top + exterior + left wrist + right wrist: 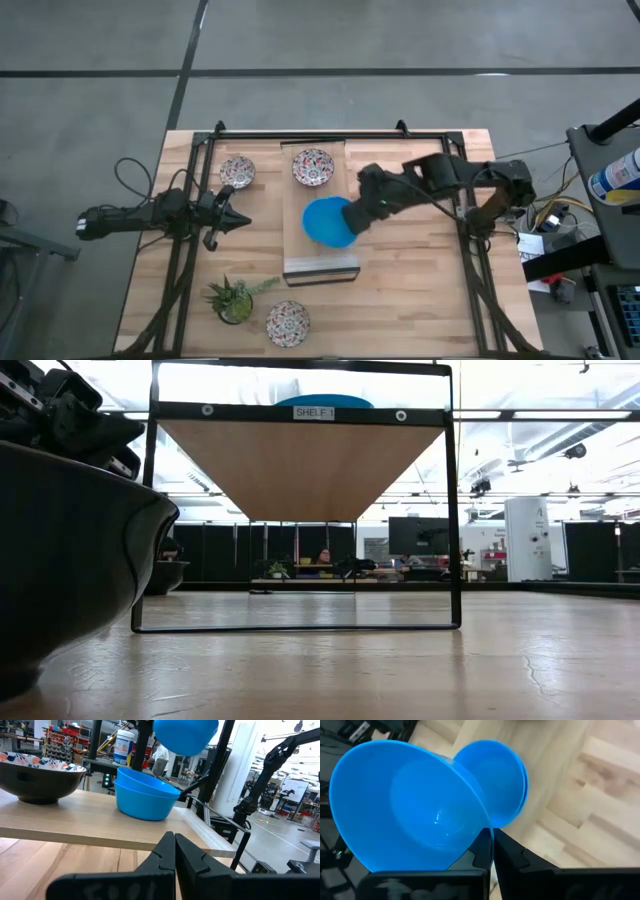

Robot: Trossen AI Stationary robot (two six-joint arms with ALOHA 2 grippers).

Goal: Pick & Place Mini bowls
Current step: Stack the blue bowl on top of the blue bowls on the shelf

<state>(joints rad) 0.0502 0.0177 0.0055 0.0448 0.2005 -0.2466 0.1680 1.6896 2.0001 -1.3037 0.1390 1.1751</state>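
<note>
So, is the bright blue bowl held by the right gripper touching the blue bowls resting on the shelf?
Apart. The left wrist view shows the held blue bowl hanging clear above the resting blue bowls.

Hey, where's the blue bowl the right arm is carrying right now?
In the high view, the right claw holds the blue bowl above the stacked blue bowls on the central shelf, just below the patterned bowl.

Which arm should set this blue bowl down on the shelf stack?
Right. The right gripper already pinches a blue bowl's rim, directly above the blue bowls on the shelf. The left gripper is shut, beside the shelf, holding nothing.
</note>
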